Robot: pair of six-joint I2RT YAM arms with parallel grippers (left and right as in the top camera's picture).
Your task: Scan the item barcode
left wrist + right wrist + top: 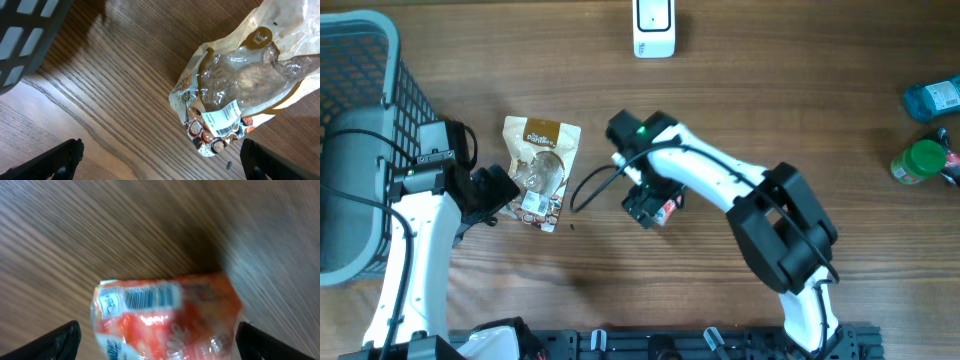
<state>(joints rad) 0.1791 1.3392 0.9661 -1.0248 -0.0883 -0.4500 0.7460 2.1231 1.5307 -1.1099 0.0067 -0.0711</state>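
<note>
A red-orange packet [667, 208] lies on the wooden table. In the right wrist view the packet [165, 315] shows a barcode [152, 298] facing up. My right gripper [648, 208] is open, its black fingers wide apart on either side of the packet [160, 342]. A tan snack bag [542, 160] with a clear window lies left of centre; a white barcode label [223, 117] sits near its lower end. My left gripper [485, 195] stands open just left of that bag, nothing between its fingers [162, 160]. A white scanner [653, 28] stands at the far edge.
A grey mesh basket [360, 100] fills the left side, close behind my left arm; its wall shows as the basket [25, 35] in the left wrist view. A blue pack [932, 98] and a green-lidded jar [920, 162] sit at the right edge.
</note>
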